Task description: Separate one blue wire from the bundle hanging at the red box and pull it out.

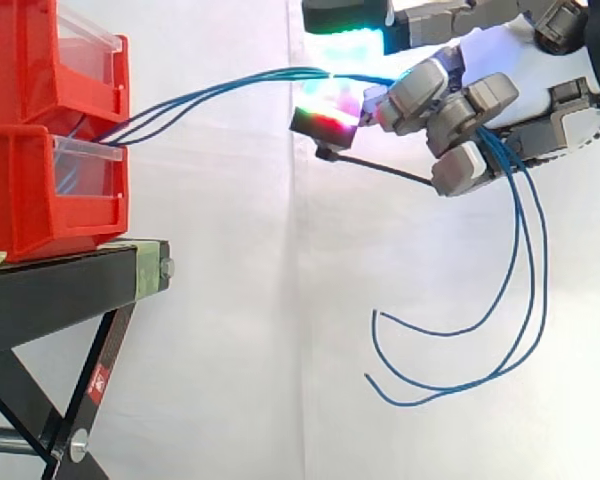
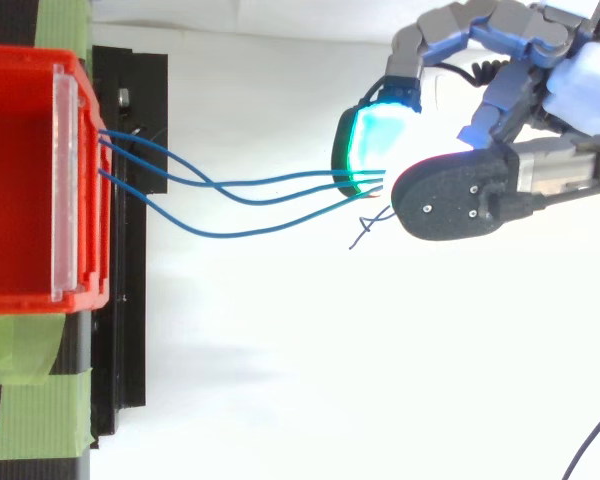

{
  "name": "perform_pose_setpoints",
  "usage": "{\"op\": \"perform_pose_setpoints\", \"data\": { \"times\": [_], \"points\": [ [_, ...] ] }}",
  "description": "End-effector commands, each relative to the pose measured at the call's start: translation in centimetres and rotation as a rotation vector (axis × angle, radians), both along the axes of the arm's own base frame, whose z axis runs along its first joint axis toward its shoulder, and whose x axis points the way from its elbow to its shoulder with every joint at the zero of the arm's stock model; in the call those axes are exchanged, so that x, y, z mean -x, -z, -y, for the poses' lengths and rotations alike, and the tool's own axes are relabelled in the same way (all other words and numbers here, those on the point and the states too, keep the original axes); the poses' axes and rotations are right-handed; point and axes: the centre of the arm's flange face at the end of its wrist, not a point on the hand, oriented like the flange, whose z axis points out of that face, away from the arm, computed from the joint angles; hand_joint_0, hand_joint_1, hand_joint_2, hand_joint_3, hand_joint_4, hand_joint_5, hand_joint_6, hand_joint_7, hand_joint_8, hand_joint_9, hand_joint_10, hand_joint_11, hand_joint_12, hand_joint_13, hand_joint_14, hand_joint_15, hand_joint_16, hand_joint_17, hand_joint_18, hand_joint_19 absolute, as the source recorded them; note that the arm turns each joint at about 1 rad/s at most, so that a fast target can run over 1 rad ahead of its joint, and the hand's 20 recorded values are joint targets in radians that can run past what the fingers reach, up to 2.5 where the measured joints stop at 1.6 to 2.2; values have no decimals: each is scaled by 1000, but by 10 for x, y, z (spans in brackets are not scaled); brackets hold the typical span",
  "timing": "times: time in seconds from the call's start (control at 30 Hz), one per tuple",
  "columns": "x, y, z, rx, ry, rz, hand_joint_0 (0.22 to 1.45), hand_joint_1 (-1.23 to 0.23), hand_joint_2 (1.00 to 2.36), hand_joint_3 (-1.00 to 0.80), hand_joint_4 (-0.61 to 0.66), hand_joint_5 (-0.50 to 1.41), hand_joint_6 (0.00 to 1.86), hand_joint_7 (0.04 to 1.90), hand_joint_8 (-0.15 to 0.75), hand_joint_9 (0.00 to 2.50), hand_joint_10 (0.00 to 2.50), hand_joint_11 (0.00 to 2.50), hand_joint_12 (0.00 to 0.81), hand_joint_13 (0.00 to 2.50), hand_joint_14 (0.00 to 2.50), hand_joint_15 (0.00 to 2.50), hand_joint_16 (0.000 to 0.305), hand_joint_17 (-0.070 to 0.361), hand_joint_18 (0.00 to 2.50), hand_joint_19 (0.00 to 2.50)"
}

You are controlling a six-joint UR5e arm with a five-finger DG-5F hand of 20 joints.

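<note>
Three blue wires (image 2: 230, 190) leave the front of the red bins (image 1: 40, 190) and run right, nearly level, to my hand (image 1: 460, 110). In the top view they cross once midway and end under a green-glowing fingertip (image 2: 370, 145). My hand (image 2: 450, 200) is curled round the wires, well to the right of the bins and level with the upper one. Behind the fingers the wires hang down in long loops, with their free ends (image 1: 430, 385) curling up below the hand. All three strands sit together in the grip.
Two red bins are stacked on a black stand (image 1: 70, 280) at the left, each with a clear front panel (image 1: 85, 165). Green tape (image 2: 30, 400) holds the bin's base to the stand. A white curtain hangs behind.
</note>
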Motion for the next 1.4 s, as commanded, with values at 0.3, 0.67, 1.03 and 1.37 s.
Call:
{"op": "perform_pose_setpoints", "data": {
  "times": [0.3, 0.67, 1.03, 1.37],
  "points": [
    [0, 0, 0, 0, 0, 1, 622, -912, 1024, -95, 227, -219, 970, 910, 336, 1156, 239, 1658, 407, 1258, 1003, 1591, 53, 119, 1203, 1038],
    [0, 0, -1, 0, -2, 1, 611, -933, 1020, -204, 248, -227, 972, 903, 350, 1086, 324, 1621, 418, 1222, 1047, 1584, 54, 121, 1188, 1032],
    [0, 0, 0, -1, 0, 2, 614, -943, 1018, -284, 243, -226, 973, 896, 338, 1055, 729, 1570, 427, 1214, 1067, 1589, 54, 120, 1190, 1018],
    [0, -1, 0, -1, 0, 4, 641, -1004, 1009, -399, 255, -230, 974, 891, 345, 1008, 784, 1555, 418, 1202, 1060, 1612, 54, 121, 1186, 993]
  ]
}}
